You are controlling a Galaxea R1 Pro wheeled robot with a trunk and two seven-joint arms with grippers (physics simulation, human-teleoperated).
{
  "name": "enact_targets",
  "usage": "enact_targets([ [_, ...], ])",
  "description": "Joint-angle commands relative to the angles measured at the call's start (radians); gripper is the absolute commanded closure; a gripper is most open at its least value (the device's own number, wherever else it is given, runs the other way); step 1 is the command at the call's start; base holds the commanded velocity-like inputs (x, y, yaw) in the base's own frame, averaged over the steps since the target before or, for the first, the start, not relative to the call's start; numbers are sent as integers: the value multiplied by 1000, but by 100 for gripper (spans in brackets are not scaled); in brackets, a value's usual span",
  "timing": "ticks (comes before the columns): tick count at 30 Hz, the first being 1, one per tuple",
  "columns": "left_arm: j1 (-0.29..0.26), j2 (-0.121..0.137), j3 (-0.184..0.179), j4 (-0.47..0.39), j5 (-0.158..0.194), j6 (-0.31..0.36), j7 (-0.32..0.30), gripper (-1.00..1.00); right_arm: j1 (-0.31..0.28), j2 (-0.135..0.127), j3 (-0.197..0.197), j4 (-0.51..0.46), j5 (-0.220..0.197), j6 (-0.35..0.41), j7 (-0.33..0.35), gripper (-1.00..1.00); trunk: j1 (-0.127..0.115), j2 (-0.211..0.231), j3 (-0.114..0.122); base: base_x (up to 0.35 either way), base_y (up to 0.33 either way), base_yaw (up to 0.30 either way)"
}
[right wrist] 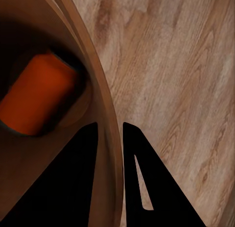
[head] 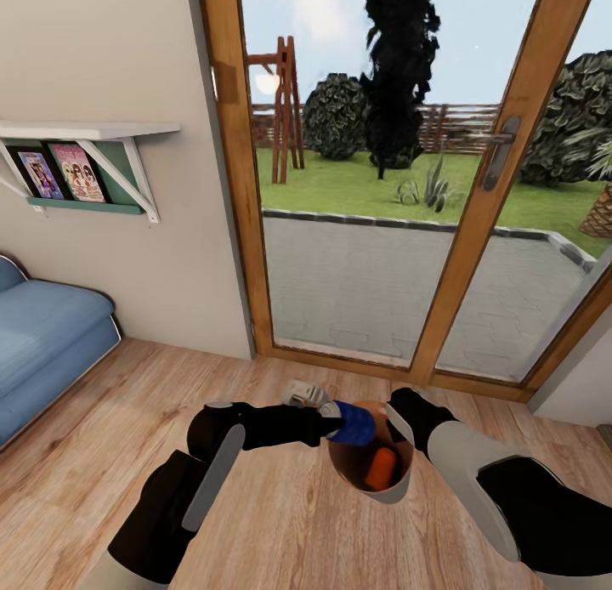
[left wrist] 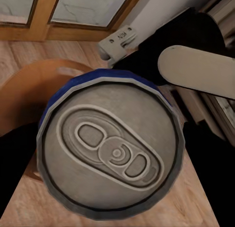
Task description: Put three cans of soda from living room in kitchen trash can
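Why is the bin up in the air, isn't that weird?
No, that's not odd. The right gripper pinches the bin's rim, holding it off the living room floor. An orange can lies inside, and the left gripper holds a blue can over it.

From the head we look forward and down over both arms, across plank floor toward wood-framed glass doors and the garden beyond — a wide, distant view. Sofa at its left edge.

Our left wrist camera sits very close behind the grey top of the blue can, facing along the gripper toward the same doors and floor.

Our right wrist camera looks steeply down along its two dark fingers, tight on the bin's rim — orange can inside, floor outside.

All three views share the bin; head and right wrist share the orange can, head and left wrist the blue one.
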Motion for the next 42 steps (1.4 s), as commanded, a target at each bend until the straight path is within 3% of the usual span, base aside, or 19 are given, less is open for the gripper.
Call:
enact_targets([
  [1, 0, 0, 0, 1, 1, -1, 4, 100, 0, 0, 0, 0, 2, 0, 3, 100, 0, 0, 0, 0, 0, 0],
  [7, -1, -3, -16, 19, -1, -5, 26, 100, -1, 3, 1, 0, 2, 0, 3, 100, 0, 0, 0, 0, 0, 0],
  [21, -6, -40, -30, 140, -2, -55, 44, 100, 0, 34, 2, -1, 2, 0, 3, 100, 0, 0, 0, 0, 0, 0],
  [28, -6, -47, -62, 174, -2, -90, 80, 100, -1, 45, 2, -1, 2, 0, 3, 100, 0, 0, 0, 0, 0, 0],
  [42, -9, -59, -72, 269, -4, -144, 124, 100, 0, 52, 3, -3, 0, -1, 6, 100, 0, 0, 0, 0, 0, 0],
])
